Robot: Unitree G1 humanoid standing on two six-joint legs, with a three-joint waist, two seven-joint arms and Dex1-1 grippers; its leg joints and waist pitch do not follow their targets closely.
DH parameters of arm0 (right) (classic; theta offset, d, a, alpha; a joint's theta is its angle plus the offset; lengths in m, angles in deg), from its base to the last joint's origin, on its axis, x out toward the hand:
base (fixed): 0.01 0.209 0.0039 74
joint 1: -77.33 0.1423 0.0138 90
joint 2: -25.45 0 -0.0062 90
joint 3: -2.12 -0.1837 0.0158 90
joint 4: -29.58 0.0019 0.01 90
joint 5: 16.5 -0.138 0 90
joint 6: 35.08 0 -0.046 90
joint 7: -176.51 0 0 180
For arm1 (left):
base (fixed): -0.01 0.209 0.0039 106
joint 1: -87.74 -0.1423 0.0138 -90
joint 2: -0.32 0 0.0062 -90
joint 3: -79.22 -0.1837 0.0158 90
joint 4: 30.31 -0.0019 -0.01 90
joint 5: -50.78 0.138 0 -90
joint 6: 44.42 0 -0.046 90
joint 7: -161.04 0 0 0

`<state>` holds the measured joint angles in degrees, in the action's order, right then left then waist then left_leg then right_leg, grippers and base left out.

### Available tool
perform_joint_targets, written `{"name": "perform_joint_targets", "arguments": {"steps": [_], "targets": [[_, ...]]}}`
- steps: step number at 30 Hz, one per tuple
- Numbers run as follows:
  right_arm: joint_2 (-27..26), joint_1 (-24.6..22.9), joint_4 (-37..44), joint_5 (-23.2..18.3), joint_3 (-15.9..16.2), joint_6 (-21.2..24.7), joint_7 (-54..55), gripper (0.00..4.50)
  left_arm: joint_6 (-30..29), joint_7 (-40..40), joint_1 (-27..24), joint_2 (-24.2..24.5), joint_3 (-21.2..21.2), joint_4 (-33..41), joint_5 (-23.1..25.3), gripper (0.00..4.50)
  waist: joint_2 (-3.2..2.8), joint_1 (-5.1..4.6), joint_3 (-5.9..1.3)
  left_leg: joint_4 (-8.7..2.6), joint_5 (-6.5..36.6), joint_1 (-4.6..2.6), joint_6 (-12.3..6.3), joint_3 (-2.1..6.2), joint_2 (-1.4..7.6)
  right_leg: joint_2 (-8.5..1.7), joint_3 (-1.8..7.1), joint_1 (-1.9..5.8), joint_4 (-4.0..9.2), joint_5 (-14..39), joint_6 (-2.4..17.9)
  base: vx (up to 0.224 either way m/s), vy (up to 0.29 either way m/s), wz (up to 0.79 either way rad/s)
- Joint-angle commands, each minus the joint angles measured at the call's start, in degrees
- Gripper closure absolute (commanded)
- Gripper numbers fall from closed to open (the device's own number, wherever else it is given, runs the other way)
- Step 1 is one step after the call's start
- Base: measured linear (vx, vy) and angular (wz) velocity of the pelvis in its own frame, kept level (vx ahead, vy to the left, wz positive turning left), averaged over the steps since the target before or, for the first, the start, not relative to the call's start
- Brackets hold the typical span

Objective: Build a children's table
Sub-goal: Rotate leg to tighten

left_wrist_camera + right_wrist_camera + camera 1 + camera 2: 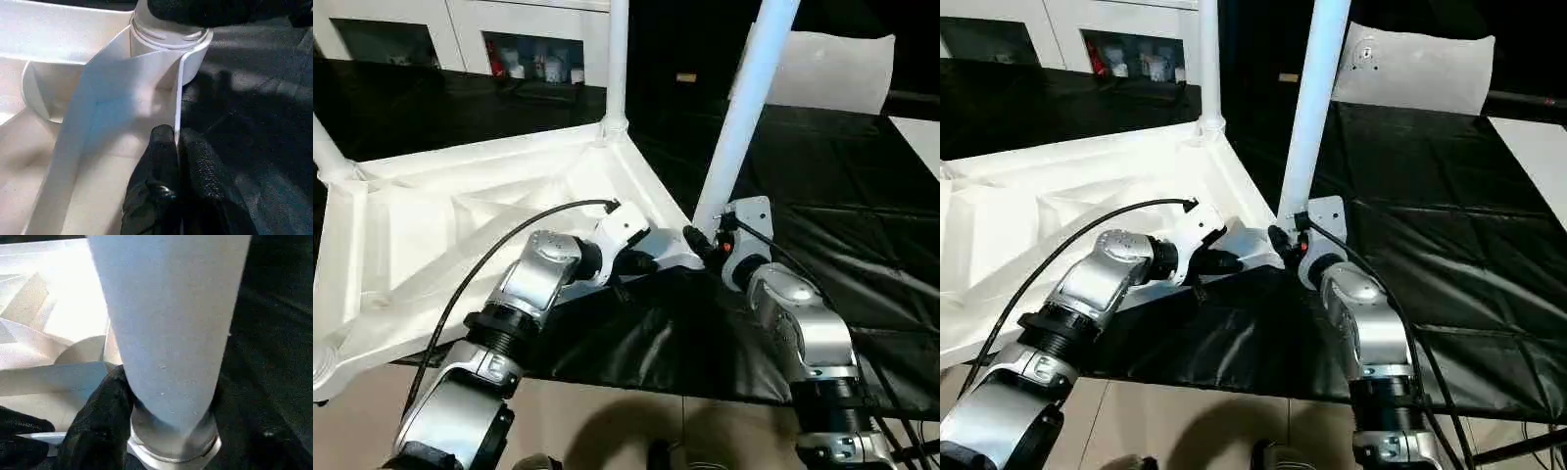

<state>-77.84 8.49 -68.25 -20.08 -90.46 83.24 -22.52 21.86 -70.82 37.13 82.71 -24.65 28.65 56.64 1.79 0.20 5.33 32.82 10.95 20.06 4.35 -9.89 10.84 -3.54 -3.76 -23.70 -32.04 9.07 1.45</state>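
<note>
Nearest the camera, the two silver forearms reach forward over the edge of a black cloth that covers the work surface. The left gripper has its two black fingers pinched together on the thin white side wall of the table top, just short of the near corner socket. The right gripper sits at that same corner, its fingers closed around the foot of the near leg right where the leg enters the socket (the far finger is hidden behind the leg, so only the near one is plain).

The children's table lies upside down on the cloth, its ribbed underside facing up, with the diagonal ribs running toward the middle. The near leg rises out of the corner socket and leans slightly to the right as it climbs out of the top of the picture. Further back, a second leg stands upright in the far corner socket, and a third leg rises at the left corner.

Beyond the table, a white cabinet with glass doors stands against the back, small items on its shelf, and a white panel leans to the right behind the near leg
</note>
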Motion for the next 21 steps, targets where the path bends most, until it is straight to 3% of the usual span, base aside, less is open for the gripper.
{"name": "perform_joint_targets", "arguments": {"steps": [1,3,5,6,8,11,13,16,21], "targets": [[-4.0,-0.9,2.1,-4.2,6.7,0.3,-6.4,1.65,0.3,2.1,-0.2,-3.3,-2.3,1.1,-0.7,4.50,-0.07,0.27,-2.74,-4.54,14.2,-0.03,-3.06,0.76,1.95,-4.41,2.71,2.41,4.47,23.8,7.6,0.000,0.000,0.00],[-2.5,-1.4,2.9,-4.0,6.5,-0.8,-7.3,1.51,1.2,1.0,-0.9,-2.5,-2.4,1.8,-0.9,4.50,-0.31,0.40,-2.81,-4.49,13.3,-0.13,-3.27,0.58,2.03,-4.38,2.83,2.46,4.25,21.2,8.7,0.000,0.000,0.00],[-0.5,-2.1,3.7,-4.2,6.4,-2.0,-9.3,1.23,1.4,-0.2,-1.5,-1.3,-2.7,2.5,-0.9,4.50,-0.18,0.43,-2.89,-4.41,12.7,0.03,-3.66,0.55,2.04,-4.38,2.80,2.73,3.99,20.1,9.4,0.000,0.000,0.00],[1.5,-2.8,4.5,-5.2,5.8,-2.9,-11.9,1.23,3.8,-2.3,-2.0,0.2,-3.4,2.6,-0.7,4.50,-0.51,0.61,-2.97,-4.30,12.2,0.03,-4.05,0.52,1.99,-4.41,2.84,2.83,3.93,19.6,9.6,0.000,0.000,0.00],[4.1,-3.5,5.1,-6.1,5.2,-3.5,-15.1,1.15,4.3,-3.9,-2.3,2.0,-3.8,2.5,-0.3,4.50,-0.24,0.65,-3.12,-4.17,10.2,0.32,-4.86,0.40,1.95,-4.36,2.88,3.07,3.62,16.9,10.1,0.000,0.000,0.00],[7.1,-4.1,5.1,-6.1,5.1,-4.6,-18.2,0.82,4.4,-5.9,-2.7,3.8,-4.3,2.7,0.0,4.50,-0.39,0.82,-3.33,-3.91,7.1,0.58,-5.77,0.28,1.88,-4.37,2.84,3.45,3.14,13.5,11.2,0.000,0.000,0.00],[10.6,-4.5,4.4,-6.2,4.9,-6.5,-22.3,0.68,4.6,-8.5,-3.2,5.9,-5.1,3.2,0.5,4.50,-0.22,0.95,-3.46,-3.68,4.3,0.55,-6.82,0.17,1.92,-4.20,2.82,3.62,2.54,8.1,13.0,0.026,-0.011,0.00],[13.8,-4.2,3.5,-6.8,4.6,-8.4,-27.3,0.68,7.9,-13.3,-3.7,8.6,-6.6,3.5,0.5,4.50,-0.20,0.97,-3.33,-3.65,5.0,0.55,-7.50,0.14,1.96,-4.22,2.78,3.71,2.56,8.3,13.4,0.000,0.000,0.00],[18.6,-4.1,2.0,-9.0,5.4,-11.4,-36.8,0.68,12.9,-20.8,-3.5,12.8,-9.2,3.2,0.3,4.50,-0.14,1.18,-3.01,-3.87,8.6,0.15,-6.39,0.20,2.17,-4.29,2.76,3.30,3.15,16.0,11.9,0.000,0.000,0.00]]}}
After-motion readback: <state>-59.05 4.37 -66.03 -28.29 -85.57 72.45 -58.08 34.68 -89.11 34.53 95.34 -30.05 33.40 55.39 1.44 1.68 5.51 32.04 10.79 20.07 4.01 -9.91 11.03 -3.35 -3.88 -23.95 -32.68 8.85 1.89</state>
